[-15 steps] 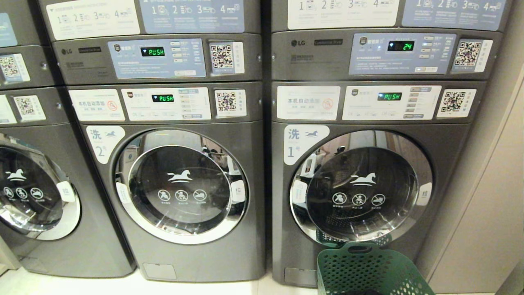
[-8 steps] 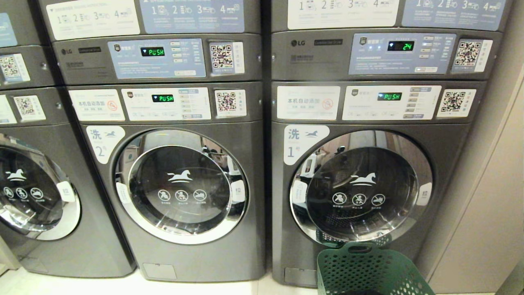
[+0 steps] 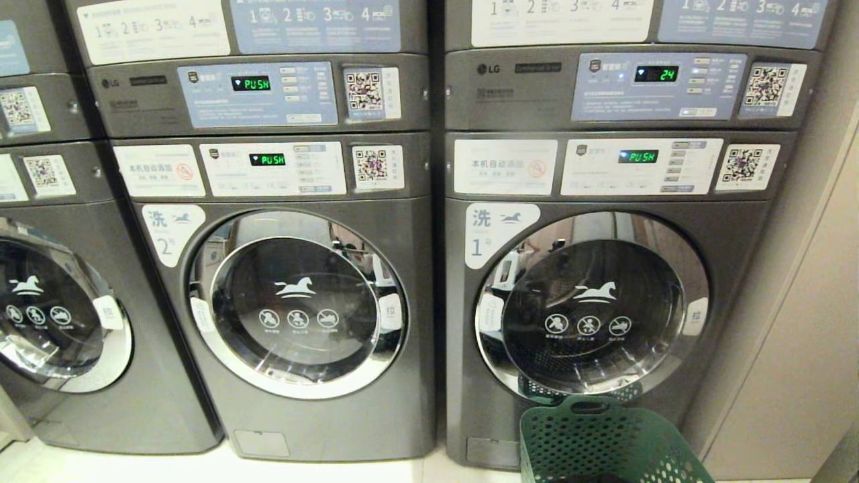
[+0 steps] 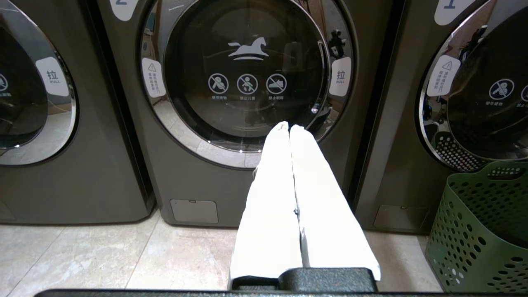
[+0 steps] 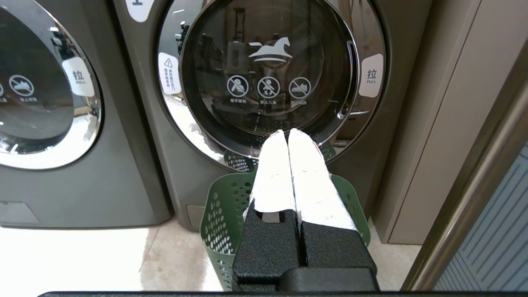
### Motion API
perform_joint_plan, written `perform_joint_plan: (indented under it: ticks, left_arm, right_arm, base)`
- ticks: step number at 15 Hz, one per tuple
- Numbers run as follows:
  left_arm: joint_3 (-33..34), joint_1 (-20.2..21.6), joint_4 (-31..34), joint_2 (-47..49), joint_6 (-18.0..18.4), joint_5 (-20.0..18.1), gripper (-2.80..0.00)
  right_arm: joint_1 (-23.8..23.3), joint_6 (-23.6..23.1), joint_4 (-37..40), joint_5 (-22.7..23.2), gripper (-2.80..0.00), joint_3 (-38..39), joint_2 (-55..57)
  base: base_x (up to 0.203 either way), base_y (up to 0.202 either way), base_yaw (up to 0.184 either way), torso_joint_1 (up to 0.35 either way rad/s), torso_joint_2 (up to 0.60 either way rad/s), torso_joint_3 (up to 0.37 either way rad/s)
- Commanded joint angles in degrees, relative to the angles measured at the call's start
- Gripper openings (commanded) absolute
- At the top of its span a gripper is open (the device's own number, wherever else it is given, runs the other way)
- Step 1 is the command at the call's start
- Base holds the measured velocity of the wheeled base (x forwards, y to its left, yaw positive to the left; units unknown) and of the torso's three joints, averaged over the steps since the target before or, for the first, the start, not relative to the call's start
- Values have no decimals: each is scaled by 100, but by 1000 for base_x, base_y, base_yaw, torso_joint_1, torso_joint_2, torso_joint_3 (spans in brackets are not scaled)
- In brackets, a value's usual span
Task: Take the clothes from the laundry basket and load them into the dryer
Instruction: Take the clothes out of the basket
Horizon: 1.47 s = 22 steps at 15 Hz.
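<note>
Right gripper [image 5: 287,133], fingers pressed together, empty, hangs above green laundry basket [image 5: 216,214]; clothes unseen, presumably soft, light: pinch a fold.

The head view looks forward and slightly down at a row of grey machines, machine number 2 [image 3: 298,305] left of centre and machine number 1 [image 3: 590,302] right of centre. The left wrist view sits low and nearer, facing machine number 2 [image 4: 247,74]. The right wrist view, equally low, faces machine number 1 [image 5: 270,78]. All three share the green laundry basket [image 3: 604,443] [image 4: 482,231] [image 5: 218,222].
</note>
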Motion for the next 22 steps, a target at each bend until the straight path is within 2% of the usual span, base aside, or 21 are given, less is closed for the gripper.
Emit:
perform_joint_plan:
  ticks: [1,22]
  left_arm:
    - [9,4,-6,-2,-4,0,-280]
    - [9,4,-6,-2,5,0,-280]
  right_arm:
    - [1,-2,2,1,-280,0,0]
    - [1,16,2,1,-280,0,0]
  base:
    - [0,0,0,-35,85,103]
    - [0,0,0,-1,4,4]
